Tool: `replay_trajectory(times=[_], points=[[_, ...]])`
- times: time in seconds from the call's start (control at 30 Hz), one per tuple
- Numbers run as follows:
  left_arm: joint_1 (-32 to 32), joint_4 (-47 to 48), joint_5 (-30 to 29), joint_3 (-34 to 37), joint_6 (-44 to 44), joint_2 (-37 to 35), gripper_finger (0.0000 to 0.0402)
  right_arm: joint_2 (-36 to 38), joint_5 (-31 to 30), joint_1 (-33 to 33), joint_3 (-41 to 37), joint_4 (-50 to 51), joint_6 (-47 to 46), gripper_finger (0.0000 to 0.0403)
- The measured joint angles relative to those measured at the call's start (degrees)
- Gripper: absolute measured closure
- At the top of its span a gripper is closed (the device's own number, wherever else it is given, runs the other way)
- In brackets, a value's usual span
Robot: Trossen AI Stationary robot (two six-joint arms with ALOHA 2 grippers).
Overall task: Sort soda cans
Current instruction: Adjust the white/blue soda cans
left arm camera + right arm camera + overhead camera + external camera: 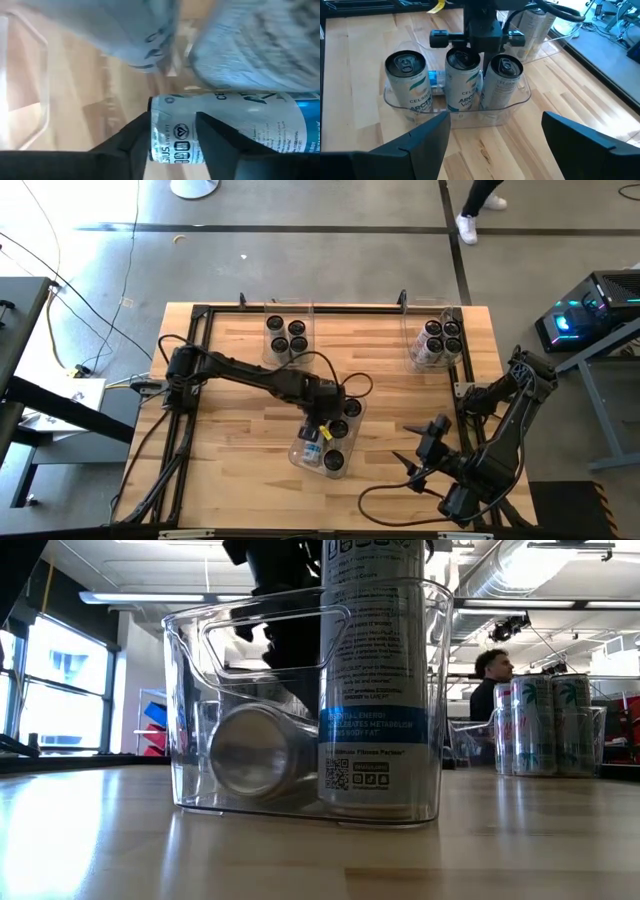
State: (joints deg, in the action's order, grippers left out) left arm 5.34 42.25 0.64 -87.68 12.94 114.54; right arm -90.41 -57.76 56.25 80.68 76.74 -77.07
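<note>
A clear plastic bin [346,472] sits at the middle of the table, with three soda cans [407,75] standing upright in it. Another soda can with a pale blue label [240,120] lies on its side among them, also seen as the blue-label can [311,448]. My left gripper [320,428] reaches down into the bin and is closing on this lying can. My right gripper [420,465] hovers open near the table's right front, facing the bin, with nothing between its fingers [435,137]. My left gripper is near one end of the lying can, one finger [137,137] just past that end and the other over its round wall. The fingers come from above, slanting down, and are spaced along the can. I cannot tell whether the can is clear of the bin floor.
Two more clear bins with upright cans stand at the far edge, one at the middle [285,335] and one at the right [438,340]. A black frame [200,315] runs around the table top. A person [492,680] sits beyond the table.
</note>
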Motion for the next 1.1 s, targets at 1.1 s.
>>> replay_trajectory(times=[1.1], points=[[-2.83,-3.90,-8.55,4.30,-0.40,0.87,0.0401,0.00,-0.37,0.00,0.00,0.56,-1.10,0.0093]])
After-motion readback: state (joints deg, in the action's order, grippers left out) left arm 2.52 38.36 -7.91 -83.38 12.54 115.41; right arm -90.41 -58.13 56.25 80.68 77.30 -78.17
